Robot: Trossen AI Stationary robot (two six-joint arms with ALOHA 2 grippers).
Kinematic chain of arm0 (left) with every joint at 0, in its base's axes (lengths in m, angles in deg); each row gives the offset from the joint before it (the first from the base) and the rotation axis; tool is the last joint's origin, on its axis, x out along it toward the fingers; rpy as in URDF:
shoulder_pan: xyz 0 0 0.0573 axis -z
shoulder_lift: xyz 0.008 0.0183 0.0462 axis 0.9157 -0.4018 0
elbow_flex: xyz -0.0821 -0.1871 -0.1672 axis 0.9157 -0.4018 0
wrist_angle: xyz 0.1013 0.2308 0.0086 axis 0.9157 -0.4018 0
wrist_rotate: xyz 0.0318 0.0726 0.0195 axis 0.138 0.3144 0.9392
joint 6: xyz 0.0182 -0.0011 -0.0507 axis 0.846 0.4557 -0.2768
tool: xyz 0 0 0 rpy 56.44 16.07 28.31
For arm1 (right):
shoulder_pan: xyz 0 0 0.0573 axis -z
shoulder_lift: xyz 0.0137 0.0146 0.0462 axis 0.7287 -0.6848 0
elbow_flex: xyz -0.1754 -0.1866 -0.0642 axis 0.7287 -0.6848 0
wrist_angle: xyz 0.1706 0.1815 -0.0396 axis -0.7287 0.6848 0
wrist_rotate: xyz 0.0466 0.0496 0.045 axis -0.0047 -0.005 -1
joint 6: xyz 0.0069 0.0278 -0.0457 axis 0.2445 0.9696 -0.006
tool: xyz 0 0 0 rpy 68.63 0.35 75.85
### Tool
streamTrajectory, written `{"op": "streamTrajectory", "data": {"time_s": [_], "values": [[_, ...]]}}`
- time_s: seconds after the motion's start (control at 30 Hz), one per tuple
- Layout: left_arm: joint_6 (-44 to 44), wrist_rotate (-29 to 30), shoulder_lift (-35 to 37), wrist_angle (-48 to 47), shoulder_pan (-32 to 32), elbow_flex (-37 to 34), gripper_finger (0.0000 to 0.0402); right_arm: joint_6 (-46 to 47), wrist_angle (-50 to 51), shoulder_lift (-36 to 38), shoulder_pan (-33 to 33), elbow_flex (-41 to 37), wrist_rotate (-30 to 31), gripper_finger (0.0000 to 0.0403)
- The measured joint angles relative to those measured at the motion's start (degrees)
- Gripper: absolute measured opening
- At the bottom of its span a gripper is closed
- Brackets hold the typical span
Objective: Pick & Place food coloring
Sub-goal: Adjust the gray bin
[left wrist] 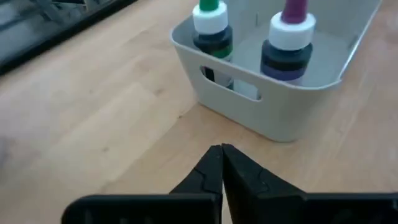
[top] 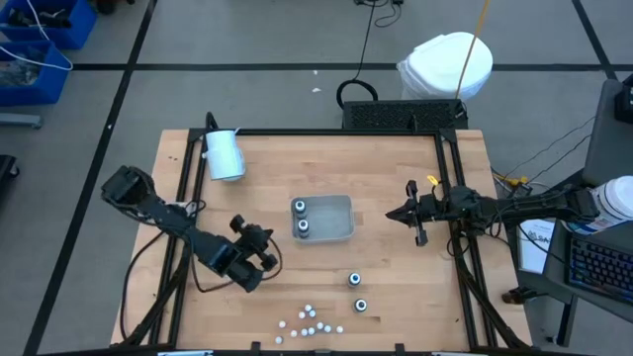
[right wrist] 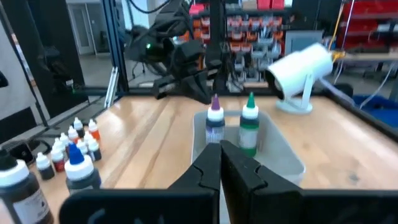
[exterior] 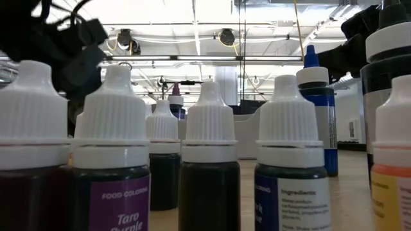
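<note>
**Two bottles in the tray, both end effectors closed on nothing**

While the left end effector (top: 259,259) sits low over the counter (top: 396,198), its fingers are pressed together with nothing between them. Just ahead of those fingertips stands the pale grey tray (left wrist: 273,118), and inside it are two food coloring bottles, one green-tipped (left wrist: 211,28) and one purple-tipped (left wrist: 289,40), both upright and side by side. Off to that end effector's side, toward the counter's near edge, two more dark bottles (top: 357,293) stand loose on the wood, with a cluster of tiny white bottles (top: 312,322) just beyond them. Across the tray, the right end effector (top: 419,235) waits near the counter's edge, fingers together and empty too, pointing at the tray. Well beyond the left end effector, near the far corner, a white cylinder (top: 224,154) sits tilted on a stand.
</note>
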Motion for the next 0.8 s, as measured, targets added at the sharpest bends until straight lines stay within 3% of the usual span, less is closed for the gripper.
{"op": "streamTrajectory", "data": {"time_s": [0.23,0.47,0.8], "values": [[3.72,0.44,0.04,18.43,-2.06,-9.70,0.0008,4.69,1.36,-2.05,0.00,-0.02,0.05,0.0000],[4.67,-0.83,-0.40,21.58,-3.29,-10.35,0.0006,7.53,3.32,-7.54,0.01,-0.02,8.72,0.0000],[6.16,-2.07,-0.61,23.77,-7.52,-10.35,0.0003,8.35,-3.37,-16.46,0.02,-0.02,13.54,0.0000]]}}
